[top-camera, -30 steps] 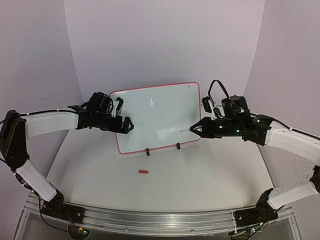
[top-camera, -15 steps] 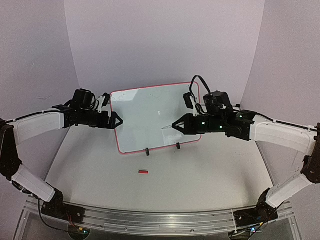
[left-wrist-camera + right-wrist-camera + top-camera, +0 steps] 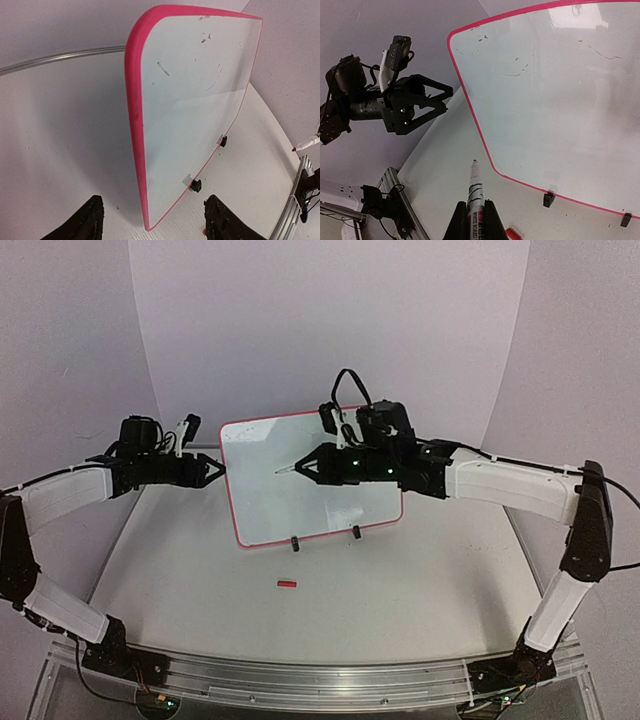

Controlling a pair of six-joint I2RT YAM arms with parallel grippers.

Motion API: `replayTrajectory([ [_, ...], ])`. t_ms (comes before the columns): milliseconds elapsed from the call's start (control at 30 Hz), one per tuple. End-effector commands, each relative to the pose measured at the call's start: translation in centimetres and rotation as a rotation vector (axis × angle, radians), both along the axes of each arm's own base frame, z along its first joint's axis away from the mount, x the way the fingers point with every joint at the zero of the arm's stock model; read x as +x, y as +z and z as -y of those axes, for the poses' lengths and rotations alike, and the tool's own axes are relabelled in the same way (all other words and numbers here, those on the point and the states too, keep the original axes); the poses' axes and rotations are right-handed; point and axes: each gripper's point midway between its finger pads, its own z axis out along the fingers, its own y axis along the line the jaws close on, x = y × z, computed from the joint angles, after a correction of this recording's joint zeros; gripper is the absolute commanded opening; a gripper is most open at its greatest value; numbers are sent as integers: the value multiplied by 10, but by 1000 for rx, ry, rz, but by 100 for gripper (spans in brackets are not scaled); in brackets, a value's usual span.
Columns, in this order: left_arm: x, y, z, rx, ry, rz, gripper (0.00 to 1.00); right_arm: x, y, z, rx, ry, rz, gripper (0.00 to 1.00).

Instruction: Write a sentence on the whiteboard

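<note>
Centrally in the top view, the whiteboard stands upright on the table, the left gripper spread wide beside its left edge, the right gripper clamped on a marker before its upper area.

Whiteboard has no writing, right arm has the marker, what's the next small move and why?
Probably close the left gripper on the whiteboard at its red left edge to steady it: the open jaws sit just off that edge, it stands on small feet, and the marker in the right gripper looks clear of it.
</note>
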Motion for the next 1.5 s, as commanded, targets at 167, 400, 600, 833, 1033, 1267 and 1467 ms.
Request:
replayTrajectory([
  [167, 14, 2, 8, -16, -72, 89, 53, 22, 33, -47, 116, 45, 91, 0],
  [400, 19, -2, 12, -21, -94, 117, 47, 35, 37, -67, 157, 56, 117, 0],
  [600, 25, -9, 15, -20, -105, 113, 40, 43, 34, -79, 172, 62, 113, 0],
  [833, 24, -9, 20, -42, -140, 134, 27, 50, 39, -90, 197, 68, 131, 0],
  [1033, 23, -13, 20, -41, -143, 131, 18, 60, 34, -100, 202, 60, 132, 0],
  [1267, 23, -14, 20, -37, -144, 133, 14, 69, 34, -105, 209, 41, 145, 0],
  [1467, 22, -14, 20, -37, -146, 133, 13, 76, 37, -109, 219, 21, 158, 0],
])
